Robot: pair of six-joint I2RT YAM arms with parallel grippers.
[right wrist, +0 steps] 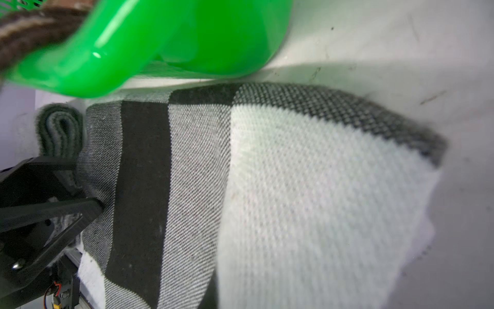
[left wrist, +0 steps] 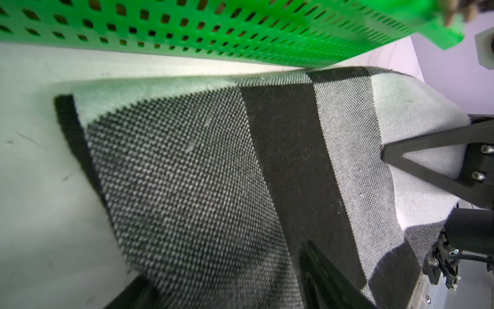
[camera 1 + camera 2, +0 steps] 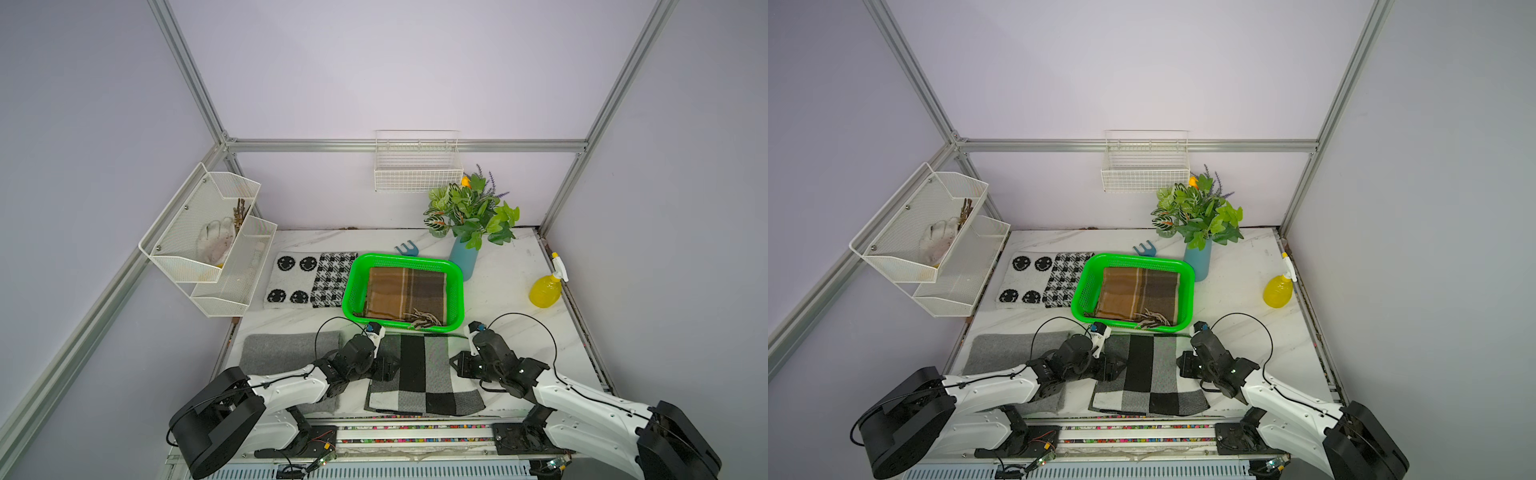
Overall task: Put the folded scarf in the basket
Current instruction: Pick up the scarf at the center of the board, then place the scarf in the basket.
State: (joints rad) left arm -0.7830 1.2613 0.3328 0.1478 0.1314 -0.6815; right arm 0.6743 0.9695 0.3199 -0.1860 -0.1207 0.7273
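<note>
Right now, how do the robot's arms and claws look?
The left arm and right arm have white shells, black joints, rounded black bases. A thin black cable loops above each wrist. The left claw and right claw are black with triangular fingers.

From my remote station I count four folded scarves: one brown plaid scarf (image 3: 405, 293), one black-and-grey checked scarf (image 3: 424, 374), one plain grey scarf (image 3: 282, 353) and one smiley-face and houndstooth scarf (image 3: 332, 280). One green basket (image 3: 405, 259). One white wire wall basket (image 3: 417, 166). One two-tier mesh rack (image 3: 187, 232). One yellow spray bottle (image 3: 545, 291). One blue hand rake (image 3: 406, 249). One vase of leafy stems (image 3: 464, 259). Two robot arms: the left arm (image 3: 286, 384) and the right arm (image 3: 582, 403).
</note>
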